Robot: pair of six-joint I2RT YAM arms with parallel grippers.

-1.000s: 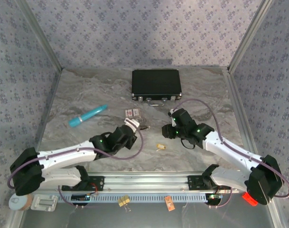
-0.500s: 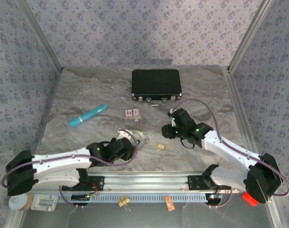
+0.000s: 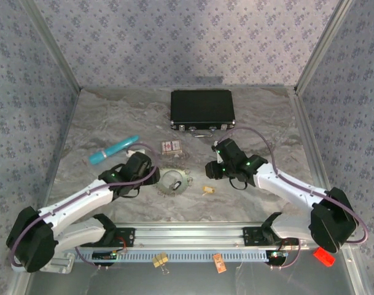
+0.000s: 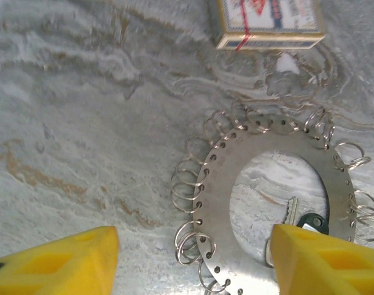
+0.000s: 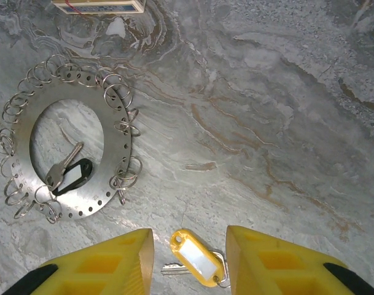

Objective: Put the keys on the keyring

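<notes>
The keyring point(image 3: 167, 190) is a flat steel disc with a wide hole and several small split rings round its rim, lying flat on the marble table; its plate shows as the keyring point(image 4: 217, 196) and the keyring point(image 5: 116, 153) in the wrist views. A silver key with a black tag point(image 4: 303, 220) point(image 5: 70, 175) lies inside the hole. Another silver key with a yellow tag point(image 5: 194, 258) point(image 3: 207, 190) lies to the disc's right. My left gripper point(image 4: 196, 270) point(image 3: 148, 172) hangs open above the disc's left rim, holding nothing. My right gripper point(image 5: 190, 264) point(image 3: 211, 169) is open, its fingers either side of the yellow-tag key.
A red-and-white card box point(image 3: 171, 146) point(image 4: 269, 21) lies just behind the disc. A black case point(image 3: 202, 109) sits at the back, and a teal tube point(image 3: 113, 149) at the left. Metal frame posts line both sides of the table.
My left gripper opened from shut and the left arm swung back to the left, leaving the disc flat on the table. My right gripper edged slightly left.
</notes>
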